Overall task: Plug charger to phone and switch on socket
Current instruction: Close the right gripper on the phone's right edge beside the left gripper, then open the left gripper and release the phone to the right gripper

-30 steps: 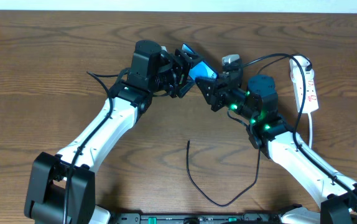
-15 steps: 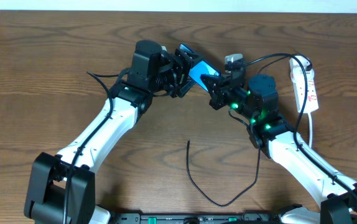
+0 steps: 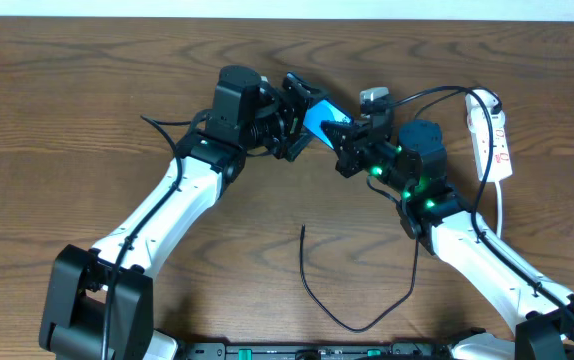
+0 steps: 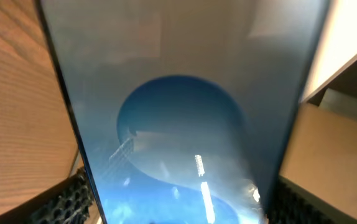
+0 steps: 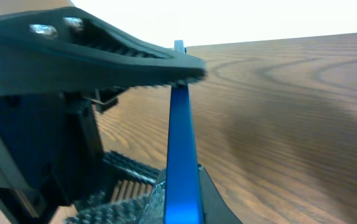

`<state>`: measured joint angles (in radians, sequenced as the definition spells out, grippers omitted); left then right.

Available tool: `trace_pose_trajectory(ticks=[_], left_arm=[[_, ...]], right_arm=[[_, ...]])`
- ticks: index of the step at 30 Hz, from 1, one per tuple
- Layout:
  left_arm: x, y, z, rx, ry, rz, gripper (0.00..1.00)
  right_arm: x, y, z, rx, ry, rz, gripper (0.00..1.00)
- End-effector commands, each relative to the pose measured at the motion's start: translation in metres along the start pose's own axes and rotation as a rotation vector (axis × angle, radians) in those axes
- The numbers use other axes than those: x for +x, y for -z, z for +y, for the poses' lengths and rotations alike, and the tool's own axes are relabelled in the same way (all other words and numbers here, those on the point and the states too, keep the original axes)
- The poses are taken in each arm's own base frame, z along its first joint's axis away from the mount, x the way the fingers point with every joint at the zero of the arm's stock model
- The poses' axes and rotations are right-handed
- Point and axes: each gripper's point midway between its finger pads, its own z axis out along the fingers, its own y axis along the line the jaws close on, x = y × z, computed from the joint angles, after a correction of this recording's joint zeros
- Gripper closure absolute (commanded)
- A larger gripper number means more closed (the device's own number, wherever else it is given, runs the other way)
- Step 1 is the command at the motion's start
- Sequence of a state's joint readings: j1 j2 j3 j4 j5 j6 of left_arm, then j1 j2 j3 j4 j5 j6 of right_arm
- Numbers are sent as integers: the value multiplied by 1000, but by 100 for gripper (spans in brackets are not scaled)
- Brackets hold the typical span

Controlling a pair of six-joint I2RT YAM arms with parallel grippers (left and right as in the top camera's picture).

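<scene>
The phone, blue screen lit, hangs above the table's middle between both arms. In the left wrist view the phone fills the frame. My left gripper spans its width, pads easing off both long edges. My right gripper is shut on the phone's near end; the phone shows edge-on there. The charger, a thin black cable, lies loose on the table in front, its tip pointing away. The socket lies at the far right, untouched.
A white cord runs from the socket toward the front, beside my right arm. The left gripper's black finger crosses the top of the right wrist view. The wooden table ends at a pale wall at the back.
My right gripper has closed onto the phone's end and edged slightly away from the left gripper. The left arm and the charger have stayed put.
</scene>
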<state>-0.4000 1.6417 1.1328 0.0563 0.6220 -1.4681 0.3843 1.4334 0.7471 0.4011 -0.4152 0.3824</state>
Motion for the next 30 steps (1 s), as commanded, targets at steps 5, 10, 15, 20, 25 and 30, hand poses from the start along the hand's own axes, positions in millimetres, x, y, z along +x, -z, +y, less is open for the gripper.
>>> trace_pose_trajectory(ticks=[5,10,15,20,25,30], left_arm=[[7,9,-24,49,-41,16,11],[1,18,-27,67,-34,48,10],[-3,28,-31,92,-29,102,10],[-6,43,-37,128,-29,177,10],[-14,54,-37,145,-59,194,10],[-21,59,-38,153,-55,185,10]], right_arm=[[-3,-2,9,-40,12,5,99],[-2,0,1,-18,1,11,99],[2,1,-16,58,-21,25,99],[8,6,-40,169,-63,38,99],[6,9,-47,186,-148,26,99],[0,9,-46,180,-262,-6,99]])
